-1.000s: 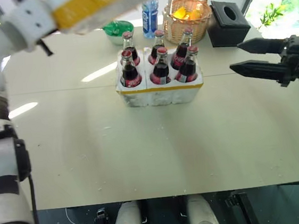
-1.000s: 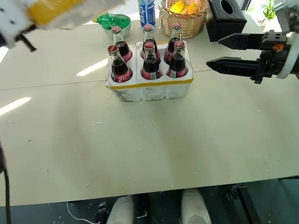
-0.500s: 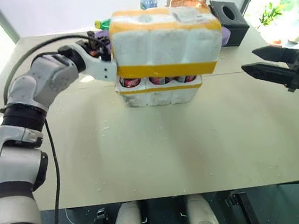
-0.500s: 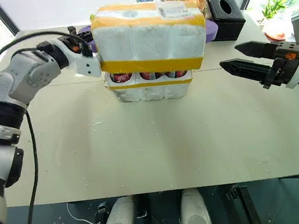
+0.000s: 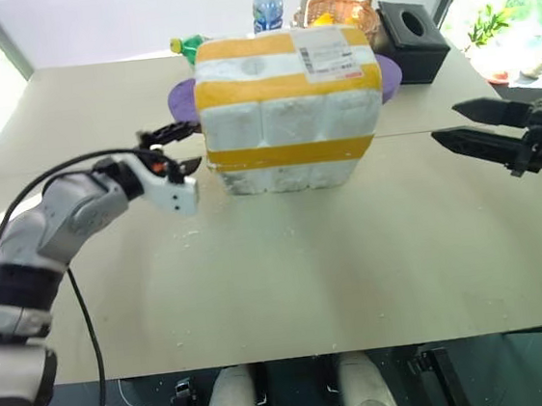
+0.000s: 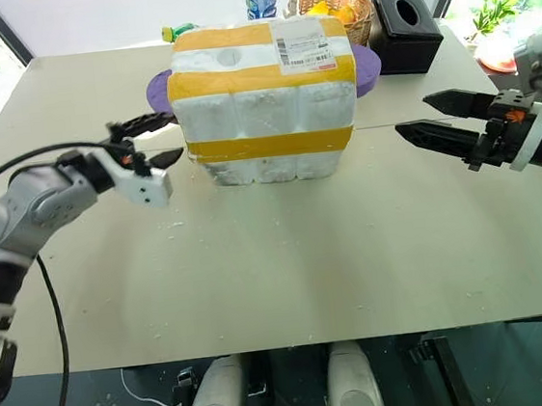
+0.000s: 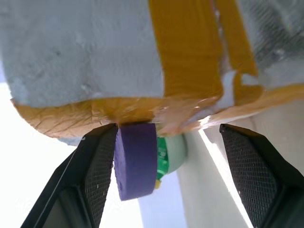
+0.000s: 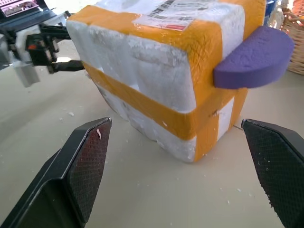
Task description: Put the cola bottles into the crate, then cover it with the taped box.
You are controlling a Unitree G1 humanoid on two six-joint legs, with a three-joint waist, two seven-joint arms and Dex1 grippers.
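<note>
I see the taped box (image 6: pixel 260 102) sitting on the white crate on the table (image 6: pixel 287 259), toward its far half, about midway across. Yellow tape bands run round its top edge and its bottom edge, and a white shipping label (image 6: pixel 303 49) lies on its top face, toward the right. A purple disc (image 8: pixel 254 57) sticks out from the box's right side, and a second purple disc (image 5: pixel 180 98) from its left side. The bottles are hidden, and only the crate's lower part shows beneath the box; I cannot tell how the box sits on them.

My left gripper (image 5: pixel 176 147) is just beside the box's left side, fingers apart, holding nothing. In the left wrist view one finger lies against the purple disc at the box's corner; the other finger stands well clear, with bare space between them. From the head views I cannot tell whether the upper finger touches the box wall.

My right gripper (image 6: pixel 427 117) hangs off the box's right side, well apart from it, fingers spread wide and empty, pointing toward the box.

Behind the box, at the table's far edge: a clear water bottle with a blue cap (image 5: pixel 267 0), a wicker basket (image 6: pixel 337 2) with something yellow in it, and a black tissue box (image 6: pixel 405 16) to the right of the basket. A bit of a green bottle (image 6: pixel 178 30) shows behind the box's left corner.
</note>
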